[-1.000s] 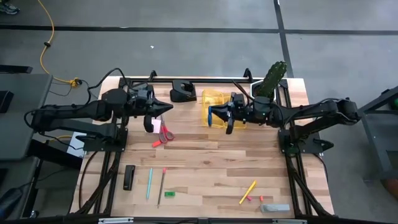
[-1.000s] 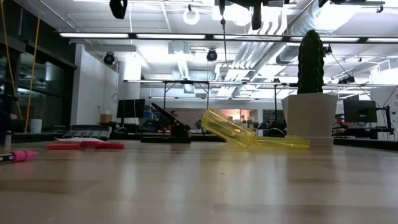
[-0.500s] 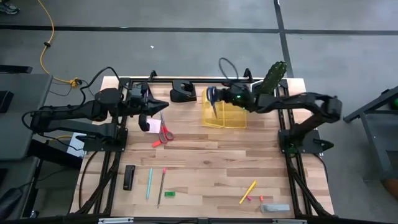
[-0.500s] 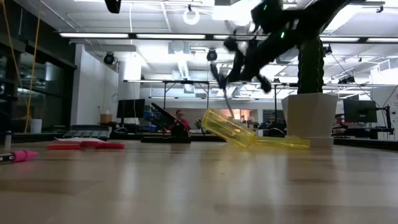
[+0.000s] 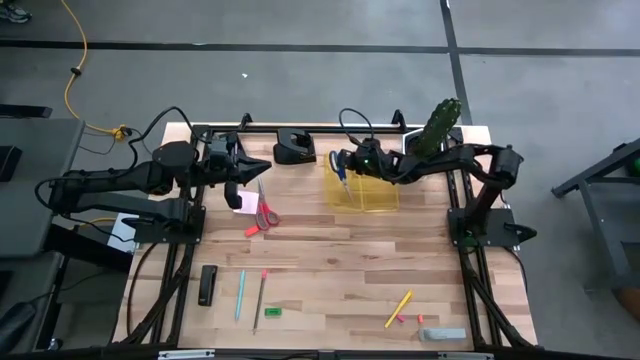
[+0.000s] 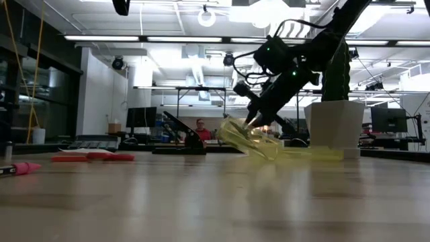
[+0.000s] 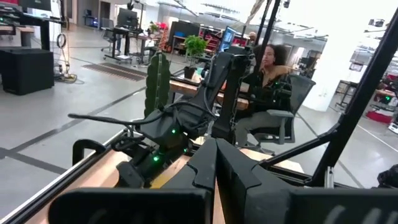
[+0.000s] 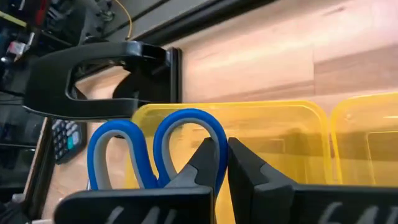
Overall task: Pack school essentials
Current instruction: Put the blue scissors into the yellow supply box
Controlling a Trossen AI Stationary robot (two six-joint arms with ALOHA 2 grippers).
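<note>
My right gripper point(image 5: 346, 165) is shut on the blue-handled scissors point(image 8: 155, 149) over the far left corner of the open yellow box point(image 5: 363, 190). In the low view it slants down onto the box point(image 6: 245, 140). My left gripper point(image 5: 258, 171) is shut and empty above the pale pink pad point(image 5: 245, 201) and red-handled scissors point(image 5: 263, 213), which lie flat. Near the table's near edge lie the teal pencil point(image 5: 240, 294), brown pencil point(image 5: 260, 297), green eraser point(image 5: 272, 313), yellow pencil point(image 5: 398, 308) and pink bits point(image 5: 402, 320). My right gripper pinches the blue-handled scissors between its two fingers, right beside one blue handle loop point(image 8: 208, 140). The fingers come slanting down from the table's right side. The scissors are held blades down in the yellow box, their handles toward the far left.
A black bar point(image 5: 207, 285) lies at the near left and a grey piece point(image 5: 440, 334) at the near right. A black clamp-like tool point(image 5: 294, 148), a calculator point(image 6: 87, 142) and a cactus in a white pot point(image 5: 437, 127) stand along the far edge. The table's middle is bare wood.
My right gripper, holding the blue scissors, has swung from above the box's near left side toward the far edge. It has tipped from level to slanting downward and come down into the low view onto the yellow box.
</note>
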